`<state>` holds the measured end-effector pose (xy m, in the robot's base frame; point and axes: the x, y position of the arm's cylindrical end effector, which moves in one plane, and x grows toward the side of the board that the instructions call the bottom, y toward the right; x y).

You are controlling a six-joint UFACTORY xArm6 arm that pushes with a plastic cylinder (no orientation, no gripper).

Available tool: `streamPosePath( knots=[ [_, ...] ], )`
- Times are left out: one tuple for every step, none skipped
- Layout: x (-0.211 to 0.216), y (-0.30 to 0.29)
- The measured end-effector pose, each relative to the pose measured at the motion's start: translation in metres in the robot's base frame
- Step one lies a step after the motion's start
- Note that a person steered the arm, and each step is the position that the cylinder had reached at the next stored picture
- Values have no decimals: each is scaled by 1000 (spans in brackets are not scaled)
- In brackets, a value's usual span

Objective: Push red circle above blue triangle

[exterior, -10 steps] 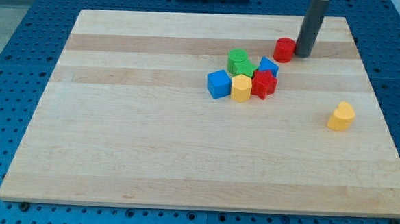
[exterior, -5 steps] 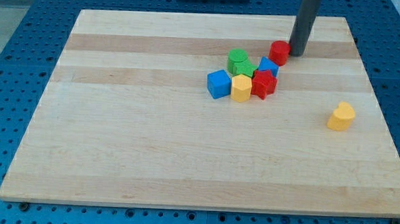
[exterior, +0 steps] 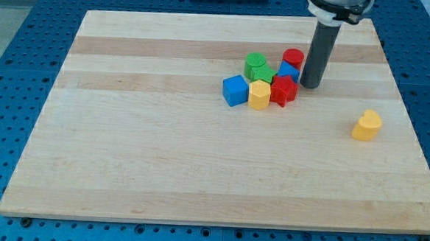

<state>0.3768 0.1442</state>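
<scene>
Tip point(exterior: 310, 86) beside red circle point(exterior: 293, 59).

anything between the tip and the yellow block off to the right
No. In the camera view, only bare wooden board lies between my tip and the yellow block toward the view's right.

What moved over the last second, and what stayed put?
My tip swept toward the view's left and bottom, pushing the red circle left until it sits just above the blue triangle. The other clustered blocks and the yellow heart stayed put.
</scene>
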Motion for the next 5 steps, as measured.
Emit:
streamPosePath(
  knots=[
    [-2, 13],
    [-14, 17],
    [-33, 17],
    [-53, 14],
    [-57, -2]
  ],
)
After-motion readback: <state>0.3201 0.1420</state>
